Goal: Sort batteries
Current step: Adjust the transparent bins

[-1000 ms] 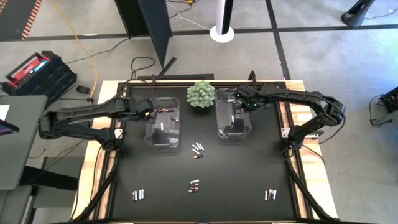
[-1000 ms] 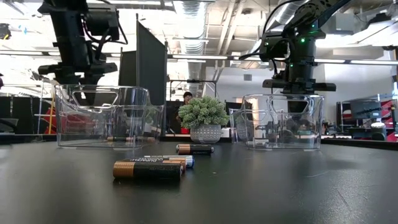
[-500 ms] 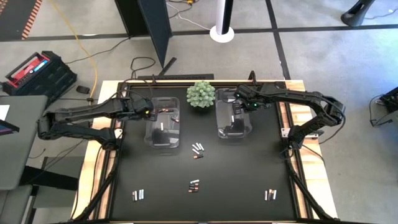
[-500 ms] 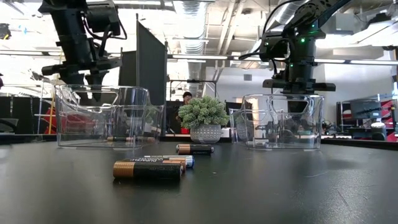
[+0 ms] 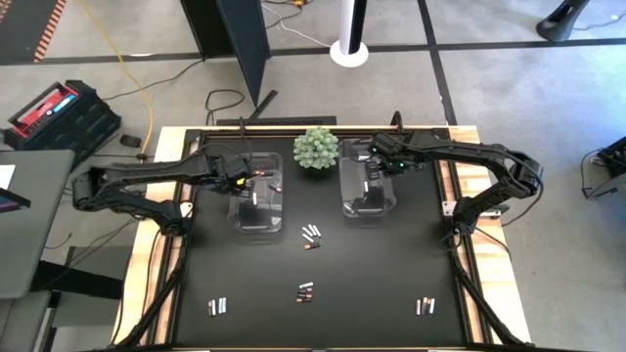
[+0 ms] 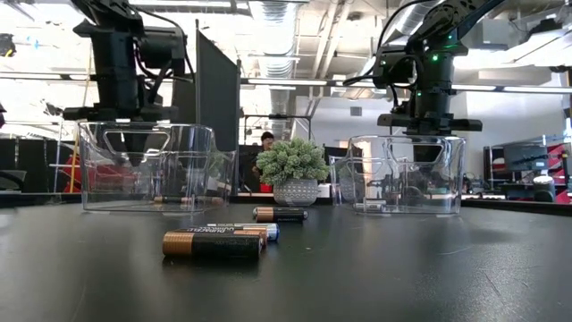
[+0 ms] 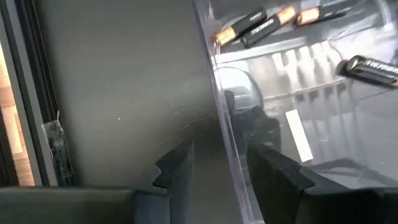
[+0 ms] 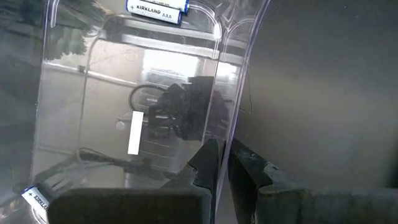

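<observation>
Black rectangular worktop [image 5: 391,284], both dark arms reach in from the sides toward its 12 o'clock half. Left clear plastic bin [image 5: 256,193] sits at about 11 o'clock, right clear plastic bin [image 5: 366,180] at about 1 o'clock, green spiky ball plant in a small pot [image 5: 317,148] between them at 12.

Left tool [image 7: 214,168] hangs over the left bin's outer wall, fingers apart, straddling the clear wall, nothing held. Right tool [image 8: 222,163] is closed on the right bin's wall, pinching the thin clear edge.

Progress, as a judgement: partly done. Dark copper-ended batteries [image 7: 261,23] already lie in the left bin; pale blue-and-white batteries [image 8: 155,7] lie in the right bin.

Still loose: a cluster near centre [image 5: 310,236], a group at 6 o'clock [image 5: 305,291], a group at 7 o'clock [image 5: 217,307], another at 5 o'clock [image 5: 424,306]. Most of the sorting is left.
</observation>
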